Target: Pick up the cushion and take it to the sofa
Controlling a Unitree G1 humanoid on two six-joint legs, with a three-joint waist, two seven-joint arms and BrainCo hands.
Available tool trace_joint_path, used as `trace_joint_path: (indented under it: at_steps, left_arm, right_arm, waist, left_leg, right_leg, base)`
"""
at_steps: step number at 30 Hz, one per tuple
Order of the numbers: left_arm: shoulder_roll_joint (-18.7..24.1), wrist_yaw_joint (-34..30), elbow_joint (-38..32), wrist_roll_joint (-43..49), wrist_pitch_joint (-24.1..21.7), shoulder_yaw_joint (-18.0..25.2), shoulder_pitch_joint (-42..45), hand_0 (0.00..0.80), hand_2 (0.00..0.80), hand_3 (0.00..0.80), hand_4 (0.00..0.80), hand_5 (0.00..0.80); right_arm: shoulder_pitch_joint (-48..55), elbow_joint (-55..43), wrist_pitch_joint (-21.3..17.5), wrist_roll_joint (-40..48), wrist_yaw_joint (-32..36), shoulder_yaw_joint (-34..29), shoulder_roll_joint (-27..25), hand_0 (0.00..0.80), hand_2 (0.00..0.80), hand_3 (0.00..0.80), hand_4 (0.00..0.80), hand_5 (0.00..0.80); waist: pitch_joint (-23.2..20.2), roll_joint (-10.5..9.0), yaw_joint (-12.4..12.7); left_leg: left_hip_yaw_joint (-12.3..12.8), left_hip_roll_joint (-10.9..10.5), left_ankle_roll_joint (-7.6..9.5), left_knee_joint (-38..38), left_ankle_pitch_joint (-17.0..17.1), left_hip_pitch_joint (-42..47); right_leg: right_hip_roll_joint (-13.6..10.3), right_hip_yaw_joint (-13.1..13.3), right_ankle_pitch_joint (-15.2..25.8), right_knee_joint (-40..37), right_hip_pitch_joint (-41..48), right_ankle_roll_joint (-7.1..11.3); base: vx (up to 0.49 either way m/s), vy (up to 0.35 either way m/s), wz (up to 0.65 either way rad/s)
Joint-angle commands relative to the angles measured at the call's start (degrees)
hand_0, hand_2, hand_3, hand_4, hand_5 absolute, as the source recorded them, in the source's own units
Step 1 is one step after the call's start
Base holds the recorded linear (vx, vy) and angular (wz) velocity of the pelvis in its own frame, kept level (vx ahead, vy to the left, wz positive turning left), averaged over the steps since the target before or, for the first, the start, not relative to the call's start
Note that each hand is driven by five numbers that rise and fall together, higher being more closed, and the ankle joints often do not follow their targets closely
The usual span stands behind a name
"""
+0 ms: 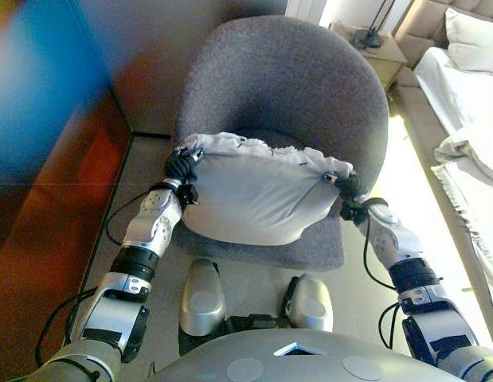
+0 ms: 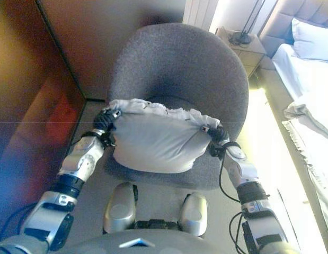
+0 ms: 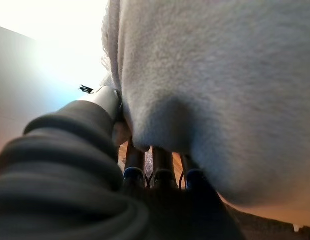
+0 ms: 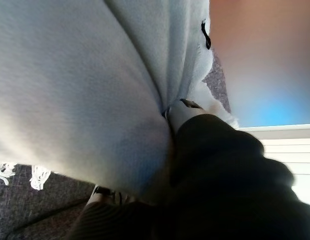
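Note:
A pale grey cushion (image 1: 254, 195) with a fringed top edge hangs between my two hands, in front of the back of a grey upholstered armchair (image 1: 286, 79) and over its seat. My left hand (image 1: 181, 167) grips the cushion's left upper corner. In the left wrist view its fingers (image 3: 162, 165) press into the cloth (image 3: 220, 90). My right hand (image 1: 351, 189) grips the right upper corner. In the right wrist view the cloth (image 4: 84, 85) bunches into that hand (image 4: 220, 165). I cannot tell whether the cushion's lower edge touches the seat.
A wooden wall panel (image 1: 63, 199) runs close along the left. A bed with white linen (image 1: 469, 119) stands at the right, and a small bedside table (image 1: 373, 48) behind the chair. A strip of floor (image 1: 405, 175) lies between chair and bed.

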Motion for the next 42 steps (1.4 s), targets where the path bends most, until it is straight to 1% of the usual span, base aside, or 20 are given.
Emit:
trace_joint_path:
  at_steps: [1,3,6,8,9,11,13,15,17,18,20,21,24,27,30,33,35,38,39,42]
  left_arm:
    - [-1.72,-2.42,-6.43,-1.22,-0.81,-0.70,4.78,0.800,0.800,0.800,0.800,0.800]
    - [-1.70,-2.31,-10.19,-2.91,0.24,0.10,5.64,0.800,0.800,0.800,0.800,0.800]
    - [-2.05,-2.31,-13.91,-4.44,1.79,0.70,6.78,0.800,0.800,0.800,0.800,0.800]
    - [-2.34,-1.17,-15.18,-3.95,2.53,0.61,7.38,0.800,0.800,0.800,0.800,0.800]
    - [-2.45,0.62,-15.52,-4.07,3.28,0.18,7.27,0.800,0.800,0.800,0.800,0.800]
    - [-2.43,3.60,-15.37,-4.15,4.50,-0.40,6.76,0.800,0.800,0.800,0.800,0.800]
    - [-1.93,6.77,-14.27,-2.69,5.62,-0.81,5.55,0.800,0.800,0.800,0.800,0.800]
    - [-1.64,8.66,-13.01,-3.28,6.88,-0.85,4.50,0.800,0.800,0.800,0.800,0.800]
    - [-1.67,9.14,-12.13,-2.56,7.53,-0.70,3.95,0.800,0.800,0.800,0.800,0.800]
    - [-1.77,9.58,-10.92,-2.21,8.03,-1.08,3.31,0.800,0.800,0.800,0.800,0.800]
    - [-1.78,10.06,-9.71,-0.89,7.92,-1.48,2.61,0.800,0.800,0.800,0.800,0.800]
    - [-1.69,10.76,-8.20,-0.36,7.49,-2.13,1.61,0.800,0.800,0.800,0.800,0.800]
    - [-2.24,12.75,-5.28,-2.96,7.13,-2.16,-0.41,0.800,0.800,0.800,0.800,0.800]
    - [-3.14,14.84,-2.76,-4.83,6.94,-1.83,-1.27,0.800,0.800,0.800,0.800,0.800]
    - [-3.80,15.89,0.55,-2.60,7.11,-1.96,-2.18,0.800,0.800,0.800,0.800,0.800]
    - [-3.19,15.25,3.90,-1.00,6.64,-2.71,-4.17,0.800,0.800,0.800,0.800,0.800]
    - [-2.87,14.07,5.94,-0.32,5.04,-3.03,-5.13,0.800,0.800,0.800,0.800,0.800]
    - [-2.04,13.06,6.76,0.83,1.59,-3.85,-6.95,0.800,0.800,0.800,0.800,0.800]
    - [-1.77,12.72,6.64,0.43,0.07,-4.11,-7.53,0.800,0.800,0.800,0.800,0.800]
    - [-1.50,12.43,6.40,-2.02,-3.57,-4.52,-8.35,0.800,0.800,0.800,0.800,0.800]
  right_arm:
    - [-0.39,-7.75,-4.00,-0.43,1.22,-9.98,-2.35,0.800,0.800,0.800,0.800,0.800]
    - [0.21,-11.53,-2.99,-0.41,2.21,-12.17,-2.81,0.800,0.800,0.800,0.800,0.800]
    - [0.89,-14.74,-1.71,-0.34,3.39,-14.09,-2.85,0.800,0.800,0.800,0.800,0.800]
    - [0.93,-15.59,0.48,-0.71,3.89,-14.59,-3.23,0.800,0.800,0.800,0.800,0.800]
    - [0.40,-15.51,2.29,-0.54,3.74,-14.46,-3.70,0.800,0.800,0.800,0.800,0.800]
    - [-1.04,-14.71,4.49,0.25,2.89,-13.86,-4.45,0.800,0.800,0.800,0.800,0.800]
    - [-4.16,-13.04,6.64,0.78,0.26,-12.18,-4.98,0.800,0.800,0.800,0.800,0.800]
    - [-6.77,-10.90,8.63,1.55,-1.50,-10.74,-5.10,0.800,0.800,0.800,0.800,0.800]
    - [-8.51,-9.06,9.59,0.93,-2.03,-9.72,-5.01,0.800,0.800,0.800,0.800,0.800]
    - [-10.23,-7.33,10.74,0.38,-3.25,-8.46,-4.92,0.800,0.800,0.800,0.800,0.800]
    - [-12.04,-5.42,11.52,-0.15,-4.32,-7.32,-5.01,0.800,0.800,0.800,0.800,0.800]
    - [-13.78,-3.63,12.11,-0.29,-5.90,-5.94,-4.94,0.800,0.800,0.800,0.800,0.800]
    - [-17.62,0.53,12.48,-1.41,-7.29,-3.99,-5.46,0.800,0.800,0.800,0.800,0.800]
    - [-19.36,3.25,12.33,-2.45,-8.49,-3.05,-5.69,0.800,0.800,0.800,0.800,0.800]
    - [-20.70,5.48,13.47,-5.09,-10.09,-2.10,-5.93,0.800,0.800,0.800,0.800,0.800]
    - [-23.13,7.65,14.53,-5.11,-10.35,-0.66,-7.50,0.800,0.800,0.800,0.800,0.800]
    - [-24.21,8.87,14.33,-4.26,-10.16,-0.13,-8.53,0.800,0.800,0.800,0.800,0.800]
    - [-25.83,9.35,11.38,-2.72,-8.56,0.35,-9.80,0.800,0.800,0.800,0.800,0.800]
    - [-26.18,8.82,10.09,-2.03,-7.96,0.44,-10.23,0.800,0.800,0.800,0.800,0.800]
    - [-26.25,7.73,9.36,-2.98,-6.08,0.62,-10.88,0.800,0.800,0.800,0.800,0.800]
  waist:
    - [-3.48,0.95,-0.96]
    - [-3.10,1.22,-1.37]
    - [-2.54,1.47,-1.63]
    - [-2.12,1.57,-1.81]
    - [-1.72,1.68,-1.94]
    - [-1.26,1.80,-1.94]
    - [-0.59,1.90,-1.71]
    - [0.06,2.12,-1.44]
    - [0.56,2.33,-1.34]
    - [0.99,2.61,-1.14]
    - [1.42,2.85,-1.05]
    - [1.80,3.08,-0.95]
    - [2.16,3.60,-0.92]
    - [1.95,3.95,-0.83]
    - [1.36,4.10,-0.71]
    - [0.54,4.15,-0.75]
    - [0.12,4.33,-0.87]
    - [-0.33,4.78,-1.18]
    - [-0.56,5.01,-1.37]
    - [-1.19,5.75,-1.89]
  left_leg:
    - [-0.53,-1.48,-1.24,-11.07,5.21,4.19]
    - [-0.57,-1.84,-1.34,-12.59,6.07,4.32]
    - [-0.74,-2.12,-1.50,-13.90,6.94,4.17]
    - [-0.89,-2.22,-1.62,-14.41,7.52,3.92]
    - [-0.94,-2.17,-1.69,-14.70,7.96,3.59]
    - [-1.11,-2.16,-1.72,-14.95,8.46,3.04]
    - [-1.25,-1.99,-1.85,-14.76,9.01,1.79]
    - [-1.34,-1.82,-2.07,-14.56,9.46,0.98]
    - [-1.38,-1.79,-2.18,-14.68,9.78,0.73]
    - [-1.50,-1.84,-2.34,-14.95,10.16,0.62]
    - [-1.60,-1.88,-2.42,-15.18,10.50,0.55]
    - [-1.60,-1.90,-2.56,-15.48,10.96,0.51]
    - [-1.35,-1.71,-2.87,-15.87,11.81,0.56]
    - [-1.21,-1.85,-3.10,-16.19,12.16,1.19]
    - [-1.07,-1.88,-3.21,-16.15,12.30,1.91]
    - [-0.82,-1.91,-3.29,-16.38,12.47,2.27]
    - [-0.59,-1.93,-3.34,-16.50,12.57,2.53]
    - [-0.40,-2.06,-3.36,-16.80,12.65,2.42]
    - [-0.24,-2.19,-3.37,-16.90,12.56,2.22]
    - [0.21,-2.57,-3.46,-17.07,12.20,1.99]
  right_leg:
    - [1.15,-0.97,8.96,-5.44,-1.84,0.55]
    - [1.48,-0.75,9.30,-6.45,-2.01,0.62]
    - [1.68,-0.44,9.68,-7.03,-2.60,0.74]
    - [1.89,-0.03,9.92,-7.17,-3.13,0.87]
    - [2.11,0.24,10.04,-7.20,-3.59,0.92]
    - [2.31,0.51,10.28,-7.25,-4.28,1.04]
    - [2.58,0.73,10.58,-7.11,-5.38,1.18]
    - [2.63,0.76,10.79,-6.74,-6.07,1.29]
    - [2.65,0.78,10.90,-6.58,-6.38,1.29]
    - [2.64,0.77,10.99,-6.37,-6.62,1.28]
    - [2.56,0.75,11.12,-6.23,-6.82,1.27]
    - [2.59,0.71,11.31,-6.19,-6.95,1.29]
    - [2.33,0.59,11.53,-5.80,-7.16,1.20]
    - [1.99,0.34,11.45,-5.45,-6.72,1.14]
    - [1.65,0.03,11.39,-4.93,-6.27,1.06]
    - [1.41,-0.20,11.25,-4.82,-6.09,0.91]
    - [1.24,-0.22,11.09,-4.55,-6.06,0.71]
    - [0.90,-0.22,10.84,-4.23,-6.58,0.54]
    - [0.71,-0.11,10.69,-4.08,-7.02,0.45]
    - [0.07,0.20,10.36,-3.69,-7.90,0.27]
  base:
    - [-0.001,0.011,-0.07]
    - [-0.025,0.035,-0.05]
    - [-0.032,0.034,-0.07]
    - [-0.006,0.006,-0.03]
    - [-0.033,0.006,-0.02]
    - [-0.050,-0.010,0.01]
    - [-0.079,-0.027,-0.01]
    - [-0.061,-0.010,-0.08]
    - [-0.036,0.015,-0.02]
    - [-0.022,0.027,0.03]
    - [-0.017,0.033,0.00]
    - [-0.012,0.034,-0.01]
    - [0.019,0.065,0.00]
    - [0.087,0.074,0.02]
    - [0.116,0.033,0.06]
    - [0.091,0.036,0.03]
    - [0.095,0.059,0.01]
    - [0.044,0.067,0.02]
    - [0.009,0.105,0.02]
    - [0.015,0.118,0.06]
